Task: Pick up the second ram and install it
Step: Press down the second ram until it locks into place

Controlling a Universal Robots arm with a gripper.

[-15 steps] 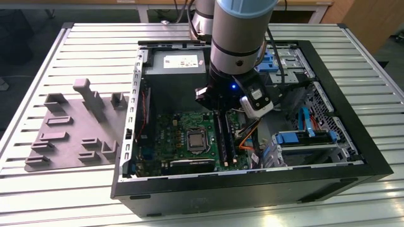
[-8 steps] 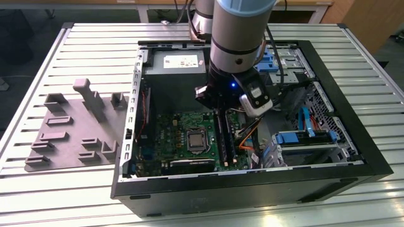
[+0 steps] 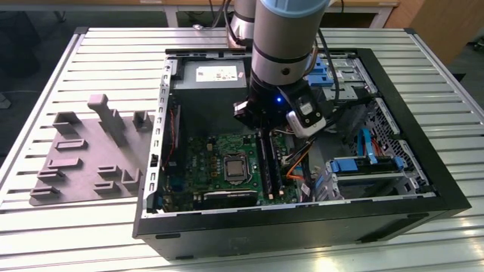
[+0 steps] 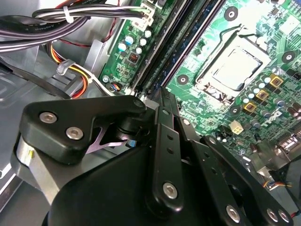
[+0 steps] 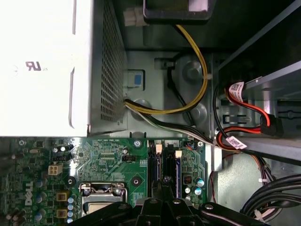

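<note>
The slatted metal table point(image 3: 113, 51) has an open black computer case point(image 3: 423, 187) lying on it, side panel off. To the exterior view's left of the case, flat on the table, sits a grey moulded plate point(image 3: 83, 164) with upright posts.

The robot arm point(image 3: 284, 39) comes straight down into the case, over the green motherboard point(image 3: 204, 164). The silver power supply box point(image 3: 213, 73) is at the far end of the case, and the blue drive brackets point(image 3: 363, 167) are on the exterior view's right. A bundle of yellow and black cables point(image 5: 188, 103) loops between the power supply and the board. The processor socket point(image 4: 235, 70) is just beside the row of long black memory slots point(image 4: 162, 44).

The gripper point(image 5: 162, 195) is right down at those slots. In both wrist views its black fingers point(image 4: 167, 136) look pulled in close together over the slot area, but whether they're clamped on anything I honestly can't tell. The second ram point(image 5: 166, 165) seems to be the dark upright stick in the slots directly under the fingertips, next to a blue-edged slot point(image 5: 178, 170).
</note>
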